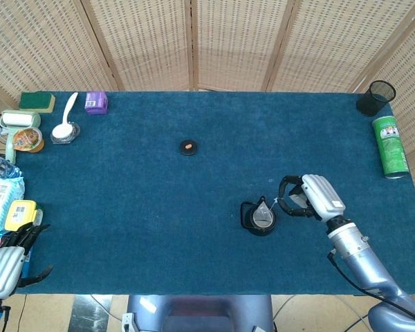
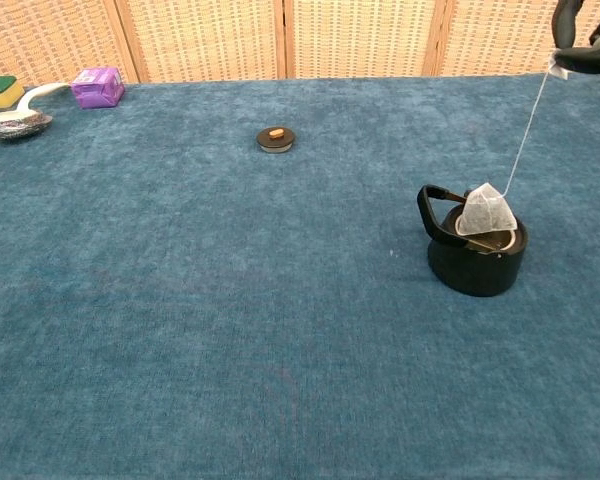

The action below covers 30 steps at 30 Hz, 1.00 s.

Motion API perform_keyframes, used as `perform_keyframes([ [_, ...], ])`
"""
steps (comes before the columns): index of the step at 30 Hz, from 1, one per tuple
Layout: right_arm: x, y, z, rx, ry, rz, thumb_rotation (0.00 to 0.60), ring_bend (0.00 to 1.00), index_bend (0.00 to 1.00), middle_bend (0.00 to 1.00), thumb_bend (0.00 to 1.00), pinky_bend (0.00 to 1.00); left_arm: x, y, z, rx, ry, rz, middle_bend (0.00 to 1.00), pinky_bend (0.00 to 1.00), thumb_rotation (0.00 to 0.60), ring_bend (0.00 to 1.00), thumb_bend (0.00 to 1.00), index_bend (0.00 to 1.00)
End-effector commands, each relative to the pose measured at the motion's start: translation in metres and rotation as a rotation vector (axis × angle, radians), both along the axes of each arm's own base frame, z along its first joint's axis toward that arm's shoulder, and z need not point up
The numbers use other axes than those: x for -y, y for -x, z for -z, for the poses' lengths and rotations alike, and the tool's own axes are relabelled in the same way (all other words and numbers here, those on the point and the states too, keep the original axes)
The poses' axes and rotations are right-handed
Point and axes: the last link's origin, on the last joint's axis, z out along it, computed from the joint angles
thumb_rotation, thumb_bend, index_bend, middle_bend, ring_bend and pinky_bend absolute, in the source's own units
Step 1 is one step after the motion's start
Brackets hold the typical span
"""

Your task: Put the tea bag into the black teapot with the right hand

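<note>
At the near left edge of the table, the left hand [image 1: 3, 266] is resting out of the work, its dark fingers spread and holding nothing, presumably parked because the task calls for the other arm only. Close by it, packets of goods [image 1: 7, 207] are lying along the left margin, clear of the working area. Further in, on the right side, the black teapot [image 2: 475, 250] is standing upright on the blue cloth [image 2: 230, 300] with its mouth uncovered and its handle pointing left, so the opening is sitting free to receive the bag. The tea bag [image 2: 485, 212] is hanging directly over that mouth, its lower edge appearing to sit at or just inside the rim; whether it is touching the pot cannot be told for certain. Its string [image 2: 525, 135] is running taut up and to the right to the right hand [image 1: 311, 197], which is pinching the tag end between curled fingertips and is holding just beside the pot on its right, raised above it, evidently so the bag is dangling plumb and can be lowered straight in. By judgement, the placement is nearly complete: the bag is needing only to be lowered and let go. Beyond, the teapot lid [image 2: 276, 138] is lying well apart at mid-table. At the far left a spoon [image 1: 66, 121], a purple box [image 2: 97, 86] and a sponge [image 1: 37, 101] are sitting; at the far right, a green canister [image 1: 390, 145] and a black mesh cup [image 1: 376, 97].
</note>
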Motion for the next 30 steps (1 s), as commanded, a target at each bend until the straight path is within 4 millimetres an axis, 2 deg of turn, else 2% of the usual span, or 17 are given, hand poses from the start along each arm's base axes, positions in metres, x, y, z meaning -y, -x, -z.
perform_keyframes([
  [1, -0.001, 0.002, 0.0, 0.002, 0.002, 0.005, 0.6, 1.0, 0.63, 1.0, 0.48, 1.0, 0.0, 0.0, 0.001, 0.0, 0.002, 0.0, 0.19, 0.14, 0.6, 0.09, 0.27, 0.14],
  [25, -0.031, 0.011, 0.007, 0.001, -0.04, 0.005, 0.6, 1.0, 0.63, 1.0, 0.48, 1.0, 0.003, 0.0, 0.001, -0.001, 0.01, 0.012, 0.19, 0.14, 0.6, 0.09, 0.27, 0.14],
  [30, -0.044, 0.015, 0.013, -0.001, -0.068, 0.01, 0.6, 1.0, 0.63, 1.0, 0.48, 1.0, 0.003, -0.003, 0.002, 0.002, 0.015, 0.024, 0.19, 0.14, 0.6, 0.09, 0.27, 0.14],
])
